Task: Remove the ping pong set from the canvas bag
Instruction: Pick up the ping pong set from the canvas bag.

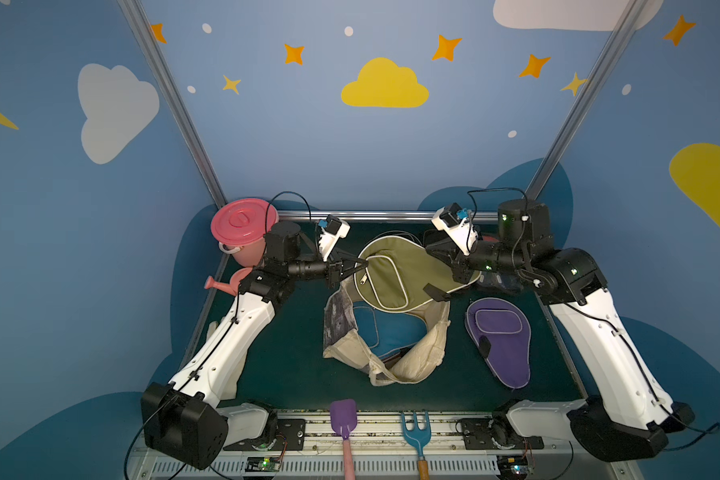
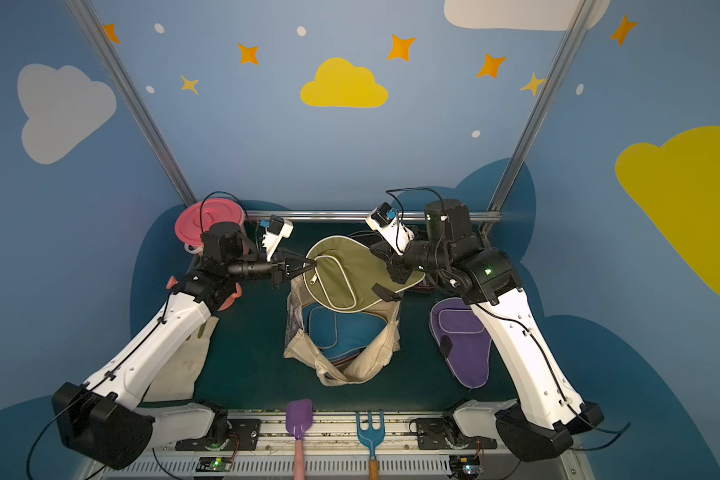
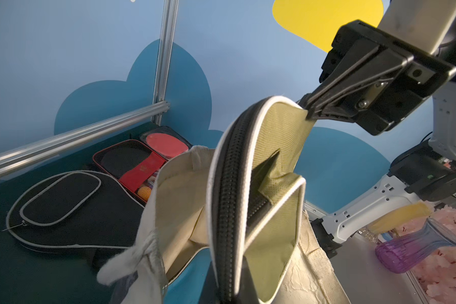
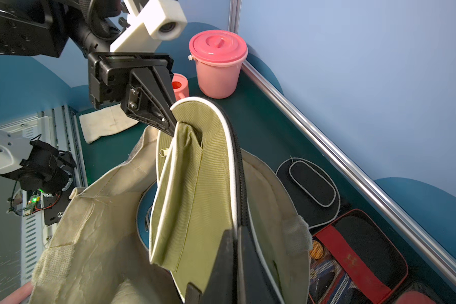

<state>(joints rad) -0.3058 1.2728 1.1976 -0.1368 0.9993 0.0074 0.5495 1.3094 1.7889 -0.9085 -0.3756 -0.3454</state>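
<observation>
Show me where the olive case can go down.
Widest bare mat lies between the left arm and the canvas bag; a strip runs between bag and purple shovel. The gap beside the purple case is narrow. Crowded by the back rail: black case, paddle packs, pink bucket.

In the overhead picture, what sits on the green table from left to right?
Pink bucket → cream canvas bag → purple paddle case. The olive case, held up over the bag, overlaps it.

Cream canvas bag point(image 1: 416, 365); olive case point(image 1: 408, 266), white piping; blue case point(image 1: 391, 332); purple case point(image 1: 501, 340); pink bucket point(image 1: 242, 224).
</observation>
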